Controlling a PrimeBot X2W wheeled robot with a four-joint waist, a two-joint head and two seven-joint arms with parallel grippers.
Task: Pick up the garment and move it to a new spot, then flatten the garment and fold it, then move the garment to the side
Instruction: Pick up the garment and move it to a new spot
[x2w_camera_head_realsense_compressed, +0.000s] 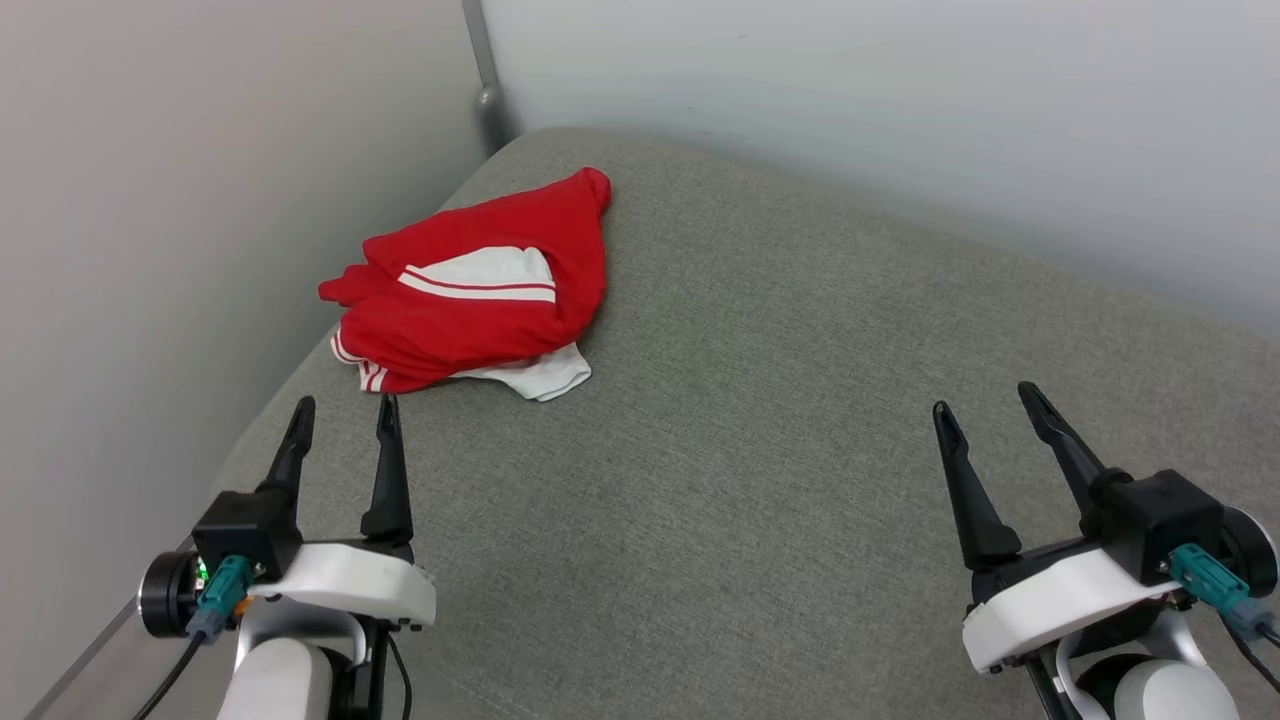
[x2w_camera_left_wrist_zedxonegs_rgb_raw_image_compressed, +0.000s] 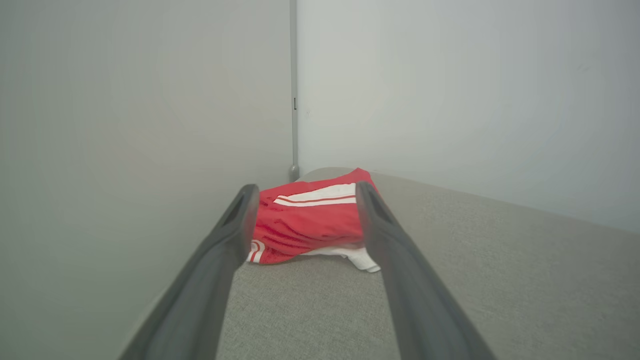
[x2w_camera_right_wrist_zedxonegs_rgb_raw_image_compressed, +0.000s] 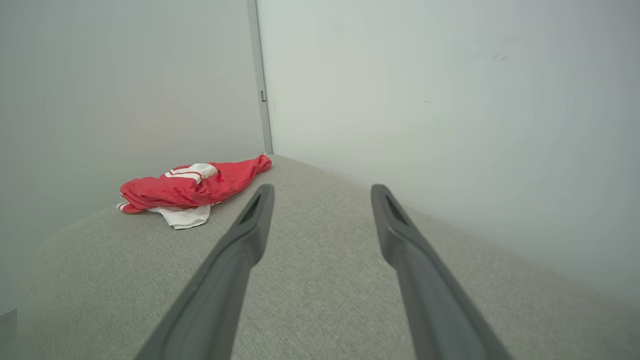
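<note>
The garment (x2w_camera_head_realsense_compressed: 478, 296) lies crumpled in a heap at the far left corner of the grey padded surface (x2w_camera_head_realsense_compressed: 760, 480), red with a white sleeve and striped trim showing. My left gripper (x2w_camera_head_realsense_compressed: 343, 410) is open high above the padding, still well back from the heap, touching nothing; through its fingers the garment (x2w_camera_left_wrist_zedxonegs_rgb_raw_image_compressed: 307, 222) sits straight ahead. My right gripper (x2w_camera_head_realsense_compressed: 988, 398) stands open over bare padding at the lower right, far from the cloth. From that wrist the garment (x2w_camera_right_wrist_zedxonegs_rgb_raw_image_compressed: 192, 189) lies off to the left, with the right gripper (x2w_camera_right_wrist_zedxonegs_rgb_raw_image_compressed: 322, 189) empty.
Pale walls close in the surface on the left (x2w_camera_head_realsense_compressed: 200, 200) and at the back (x2w_camera_head_realsense_compressed: 900, 130), meeting at a grey corner post (x2w_camera_head_realsense_compressed: 487, 85). The surface's left edge (x2w_camera_head_realsense_compressed: 110, 620) runs close beside my left arm. Bare padding spreads across the middle and right.
</note>
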